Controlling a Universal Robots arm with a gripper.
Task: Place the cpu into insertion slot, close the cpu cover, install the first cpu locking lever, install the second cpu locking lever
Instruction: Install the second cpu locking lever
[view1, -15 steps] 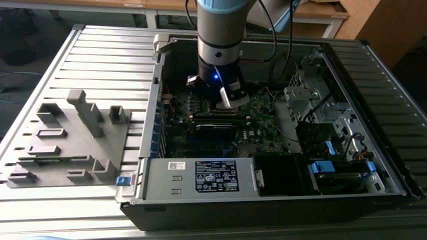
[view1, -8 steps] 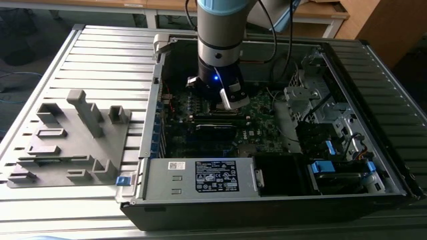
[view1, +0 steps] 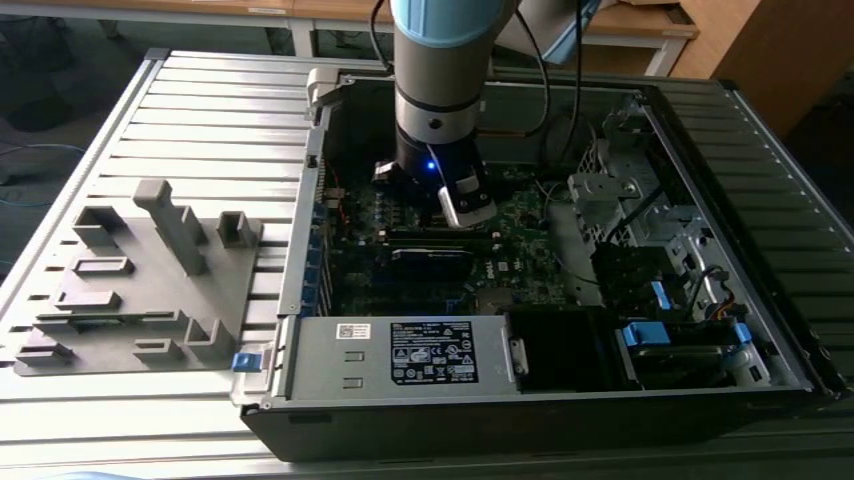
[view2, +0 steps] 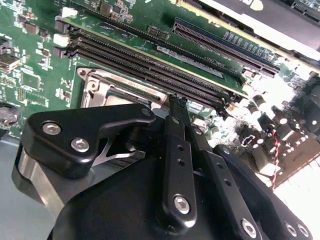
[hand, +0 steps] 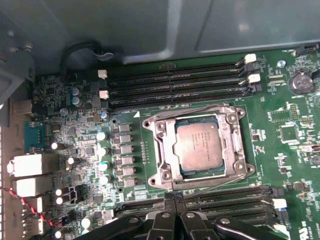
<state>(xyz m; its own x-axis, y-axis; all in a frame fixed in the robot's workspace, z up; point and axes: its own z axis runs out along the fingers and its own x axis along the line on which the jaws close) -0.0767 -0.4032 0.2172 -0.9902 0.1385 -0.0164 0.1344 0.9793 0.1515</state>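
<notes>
First wrist view: cpu (hand: 199, 146) seated in insertion slot (hand: 170, 160), cpu cover (hand: 231, 145) down around it. Gripper (hand: 172, 199) fingertips pressed together, holding nothing, just beside socket edge. Risk — lever slipping off closed tips, scraping motherboard (hand: 295, 150).

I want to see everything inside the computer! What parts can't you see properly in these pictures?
- The insertion slot: the cpu and cpu cover lie over it in the first wrist view.
- The cpu cover in the second wrist view: mostly behind the gripper.
- The gripper's tips in the exterior view: hidden behind the arm.
- Locking levers: too thin to tell whether latched.
</notes>
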